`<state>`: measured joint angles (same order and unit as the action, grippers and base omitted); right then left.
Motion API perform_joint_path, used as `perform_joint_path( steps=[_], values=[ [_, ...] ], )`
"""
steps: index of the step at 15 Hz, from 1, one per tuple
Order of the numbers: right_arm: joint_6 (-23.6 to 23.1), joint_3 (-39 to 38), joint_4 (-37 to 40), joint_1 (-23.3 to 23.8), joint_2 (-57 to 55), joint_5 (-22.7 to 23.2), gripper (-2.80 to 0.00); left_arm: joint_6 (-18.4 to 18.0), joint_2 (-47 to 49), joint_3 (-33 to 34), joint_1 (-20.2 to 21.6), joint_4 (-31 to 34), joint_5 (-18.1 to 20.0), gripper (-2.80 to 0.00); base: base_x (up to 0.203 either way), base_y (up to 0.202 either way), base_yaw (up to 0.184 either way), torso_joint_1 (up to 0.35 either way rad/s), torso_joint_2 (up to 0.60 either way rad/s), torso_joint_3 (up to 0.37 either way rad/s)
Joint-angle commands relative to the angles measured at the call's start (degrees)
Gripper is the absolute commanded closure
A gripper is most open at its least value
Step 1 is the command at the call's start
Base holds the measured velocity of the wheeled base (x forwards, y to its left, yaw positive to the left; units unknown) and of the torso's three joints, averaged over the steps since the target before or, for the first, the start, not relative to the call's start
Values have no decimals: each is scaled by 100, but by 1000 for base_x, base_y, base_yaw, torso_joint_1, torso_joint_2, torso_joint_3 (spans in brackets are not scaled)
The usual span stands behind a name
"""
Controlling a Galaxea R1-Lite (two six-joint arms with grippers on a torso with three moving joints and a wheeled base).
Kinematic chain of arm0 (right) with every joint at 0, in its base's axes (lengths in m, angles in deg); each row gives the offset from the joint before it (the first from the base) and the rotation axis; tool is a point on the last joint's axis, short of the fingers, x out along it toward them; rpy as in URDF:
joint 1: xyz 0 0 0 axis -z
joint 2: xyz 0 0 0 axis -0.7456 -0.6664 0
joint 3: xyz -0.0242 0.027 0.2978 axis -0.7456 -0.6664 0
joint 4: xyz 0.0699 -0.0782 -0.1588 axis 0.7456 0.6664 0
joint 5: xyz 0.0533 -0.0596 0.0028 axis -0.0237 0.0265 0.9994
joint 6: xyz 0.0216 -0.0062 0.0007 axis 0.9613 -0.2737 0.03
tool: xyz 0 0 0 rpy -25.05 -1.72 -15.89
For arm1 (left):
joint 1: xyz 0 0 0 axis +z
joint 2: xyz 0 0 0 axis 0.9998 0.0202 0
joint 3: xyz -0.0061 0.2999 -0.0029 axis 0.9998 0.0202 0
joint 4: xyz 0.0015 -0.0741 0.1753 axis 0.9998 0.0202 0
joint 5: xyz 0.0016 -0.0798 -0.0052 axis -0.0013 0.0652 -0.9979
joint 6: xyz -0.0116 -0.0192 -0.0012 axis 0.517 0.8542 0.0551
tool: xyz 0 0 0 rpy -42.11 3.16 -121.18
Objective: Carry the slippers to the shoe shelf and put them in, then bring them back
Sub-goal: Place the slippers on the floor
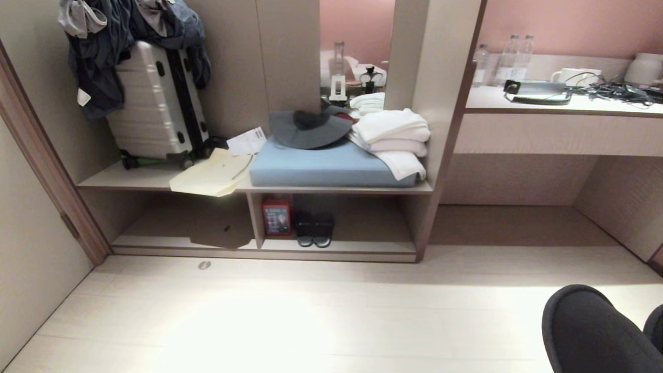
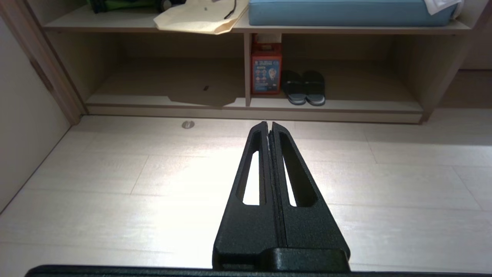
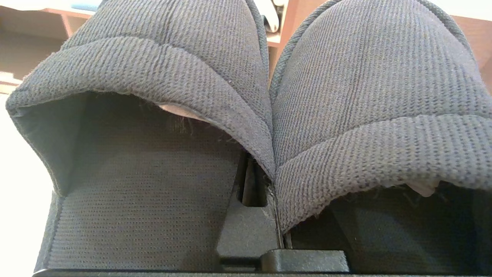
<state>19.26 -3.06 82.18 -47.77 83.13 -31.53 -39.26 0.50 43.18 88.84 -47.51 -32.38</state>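
Right pincer [image 3: 273, 215] clamped tight on the slippers [image 3: 246, 88], fingers pinched between the inner edges of the two, one slipper to either side, toes pointing away from the wrist. In the head view, only the dark rounded toes [image 1: 585, 326] seen at the lower right corner, held above the pale floor [image 1: 290, 311], well apart from the shoe shelf [image 1: 336, 248]. Left pincer [image 2: 269, 125] closed on nothing, fingers pressed together, aimed low over the floor toward the shelf. Farther out, in the right-hand cubby of the shelf, a darker pair of slippers [image 1: 314, 229] set side by side just beside a red box [image 1: 277, 216] against the upright divider; left cubby in shadow. On the bench board above, a blue cushion [image 1: 326, 165] carrying a grey hat [image 1: 310, 128] and folded white towels [image 1: 396, 137], a cream bag [image 1: 212, 175] hanging over the edge, and a pale suitcase [image 1: 155, 101] draped with clothes. To the right, a long surface [image 1: 559, 106] bearing water bottles [image 1: 510, 59], a kettle [image 1: 645, 68] and tangled cables [image 1: 616, 90].
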Motion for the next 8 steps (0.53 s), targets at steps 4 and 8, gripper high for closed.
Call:
perform_joint_path(
  steps=[4,8],
  values=[
    [-19,-1,-7,0,-7,8,0,-28,2,9,0,-4,0,0,-182,0,1,0,3,4],
    [-22,-1,-7,0,-7,2,0,-33,-1,1,6,-4,5,0,-17,0,0,0,1,0]
  ],
)
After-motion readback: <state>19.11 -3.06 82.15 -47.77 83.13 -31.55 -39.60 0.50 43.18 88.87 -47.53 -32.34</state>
